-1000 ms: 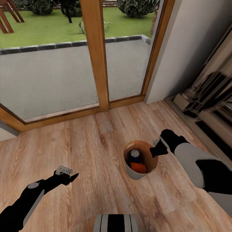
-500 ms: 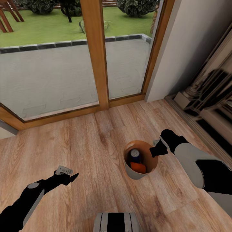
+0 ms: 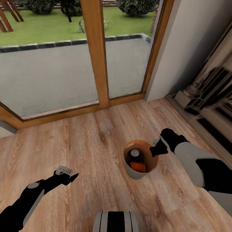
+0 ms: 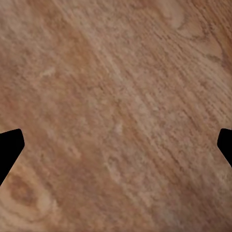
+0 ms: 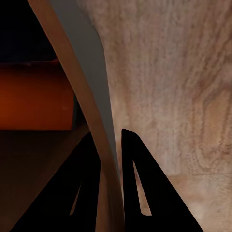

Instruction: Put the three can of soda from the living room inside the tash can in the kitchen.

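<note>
The tash can (image 3: 137,175) stands upright on the wooden floor, light grey outside and brown inside. Inside it lie a blue can of soda (image 3: 134,155) with a silver top and an orange can (image 3: 138,167). The other orange can is hidden or out of view. My right gripper (image 3: 155,150) is at the bin's right rim. In the right wrist view its fingers (image 5: 135,183) stand shut on either side of the bin's wall (image 5: 82,72), with the orange can (image 5: 34,96) inside. My left gripper (image 3: 72,176) hangs open over bare floor, its fingertips (image 4: 9,145) wide apart.
A glass door with a thick wooden frame (image 3: 96,54) closes the far side, with a patio and lawn beyond it. A white wall corner (image 3: 180,48) and a dark reflective cabinet (image 3: 209,96) stand at the right. My base (image 3: 116,222) shows at the bottom edge.
</note>
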{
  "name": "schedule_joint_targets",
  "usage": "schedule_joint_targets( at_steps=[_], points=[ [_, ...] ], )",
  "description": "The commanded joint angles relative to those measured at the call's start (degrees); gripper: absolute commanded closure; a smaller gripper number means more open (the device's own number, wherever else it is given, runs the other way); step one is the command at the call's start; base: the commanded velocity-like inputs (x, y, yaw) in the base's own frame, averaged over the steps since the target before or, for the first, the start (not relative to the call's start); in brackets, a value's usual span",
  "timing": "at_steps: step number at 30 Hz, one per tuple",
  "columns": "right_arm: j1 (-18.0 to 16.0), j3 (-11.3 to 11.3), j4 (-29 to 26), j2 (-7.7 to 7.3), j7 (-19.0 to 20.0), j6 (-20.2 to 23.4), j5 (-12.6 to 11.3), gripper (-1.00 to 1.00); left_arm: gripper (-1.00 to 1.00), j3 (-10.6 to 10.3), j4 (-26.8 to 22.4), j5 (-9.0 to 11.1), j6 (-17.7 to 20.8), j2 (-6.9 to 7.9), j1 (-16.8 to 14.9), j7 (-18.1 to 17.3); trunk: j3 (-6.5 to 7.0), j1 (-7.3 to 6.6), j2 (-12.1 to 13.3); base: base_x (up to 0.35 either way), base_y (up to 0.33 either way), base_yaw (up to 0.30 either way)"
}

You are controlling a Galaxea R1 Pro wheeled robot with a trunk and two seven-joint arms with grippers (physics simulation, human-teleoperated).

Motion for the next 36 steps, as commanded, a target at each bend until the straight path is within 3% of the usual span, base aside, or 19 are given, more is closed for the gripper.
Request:
schedule_joint_targets(
  at_steps=[1, 8, 20, 21, 36],
  points=[
    [0.54, -1.04, -0.13, 0.05, 0.17, -0.53, -0.91, 1.00, -1.00, -0.02, 0.02, -0.05, 0.02, -0.01, -0.03, 0.01, -0.20, 0.25, -0.40, 0.000, 0.000, 0.000],
    [0.56, -1.04, -0.13, 0.02, 0.18, -0.53, -0.91, 1.00, -1.00, -0.02, 0.02, -0.16, 0.05, -0.01, -0.03, 0.11, -1.75, 0.44, -0.49, 0.000, 0.000, 0.000],
    [0.54, -1.01, -0.22, 0.02, 0.12, -0.53, -0.91, 1.00, -1.00, -0.02, 0.04, -0.07, -0.11, -0.01, -0.03, 0.12, -1.75, 0.44, -0.49, 0.000, 0.000, 0.000],
    [0.54, -1.02, -0.21, 0.02, 0.11, -0.53, -0.91, -1.00, -1.00, -0.02, 0.06, -0.07, -0.12, -0.01, -0.03, 0.12, -1.75, 0.44, -0.49, 0.000, 0.000, 0.000],
    [0.58, -1.04, -0.15, -0.03, 0.08, -0.53, -0.91, -1.00, -1.00, -0.02, 0.04, 0.11, -0.12, -0.01, -0.03, 0.13, -1.75, 0.44, -0.49, 0.000, 0.000, 0.000]
  ],
)
